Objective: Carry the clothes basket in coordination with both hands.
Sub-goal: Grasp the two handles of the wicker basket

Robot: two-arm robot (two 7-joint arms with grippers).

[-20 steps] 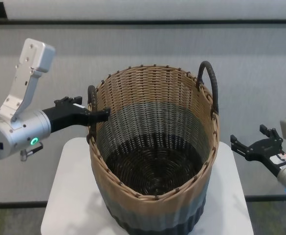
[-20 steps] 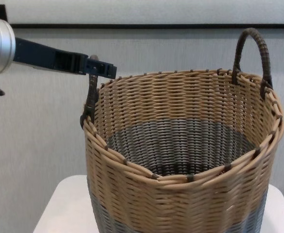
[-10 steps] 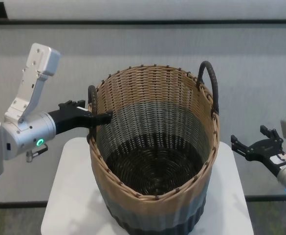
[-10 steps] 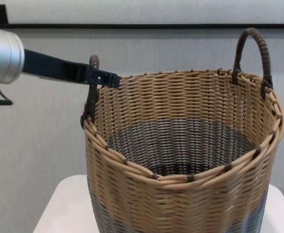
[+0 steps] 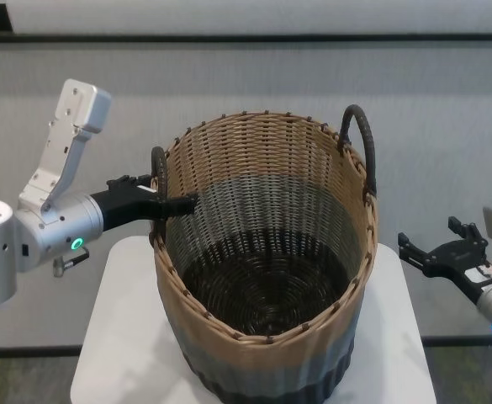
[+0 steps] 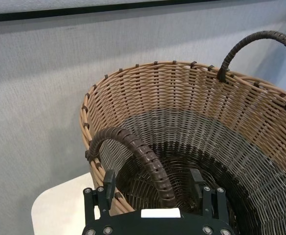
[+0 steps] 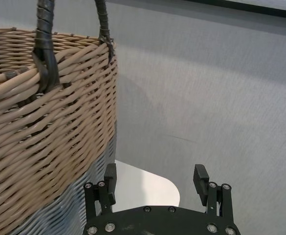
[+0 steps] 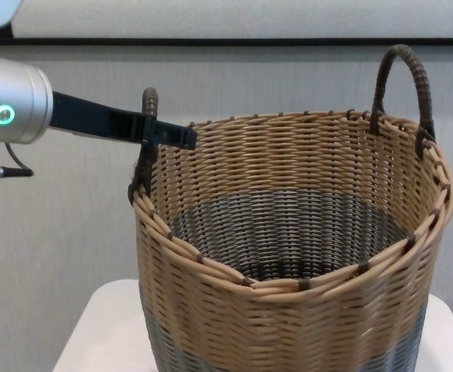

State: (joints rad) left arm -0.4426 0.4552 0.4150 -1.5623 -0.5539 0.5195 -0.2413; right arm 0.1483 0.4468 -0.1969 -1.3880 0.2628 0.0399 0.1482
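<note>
The clothes basket (image 5: 262, 358) stands upright on a small white table (image 5: 115, 337), tan at the top, grey in the middle and dark at the base. My left gripper (image 5: 171, 202) reaches in at rim height and is open. In the left wrist view its fingers (image 6: 108, 182) stand on either side of the left loop handle (image 6: 143, 154) without closing on it. The chest view shows this left gripper (image 8: 172, 133) crossing the left handle (image 8: 147, 132). My right gripper (image 5: 429, 237) hovers open to the right of the basket, lower than the right handle (image 5: 363, 139) and apart from the wall.
A grey textured wall runs behind the scene. In the right wrist view, the table corner (image 7: 147, 188) shows under the open right gripper (image 7: 155, 175), with the basket wall (image 7: 45, 147) beside it. The basket is empty inside.
My left gripper has slid further toward the basket and slightly down, so its jaws now straddle the left handle. The right arm and the basket have not moved.
</note>
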